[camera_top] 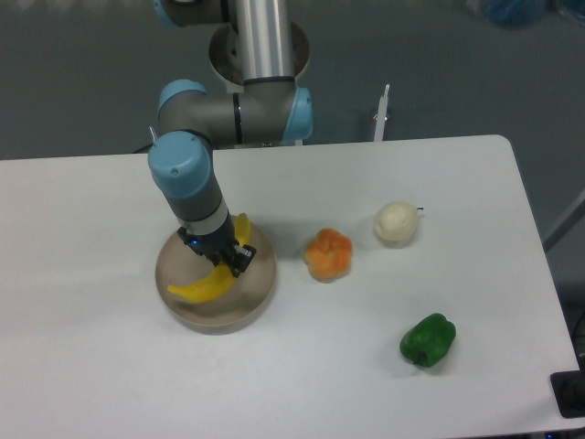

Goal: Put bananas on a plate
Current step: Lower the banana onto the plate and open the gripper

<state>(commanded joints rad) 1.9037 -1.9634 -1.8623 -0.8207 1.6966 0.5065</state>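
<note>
The yellow banana [203, 287] lies on the beige round plate [259, 297] at the left middle of the white table. Its one end shows at the plate's far side, its other end points to the near left. My gripper [223, 259] is right over the plate, down at the banana's middle. Its dark fingers sit around the banana. I cannot tell whether they still clamp it or have let go. The arm hides the middle part of the banana and the plate's far left part.
An orange lumpy fruit [328, 255] lies right of the plate. A cream round object [397, 223] lies further right. A green pepper [428, 340] lies near the front right. The table edge [526, 197] runs along the right.
</note>
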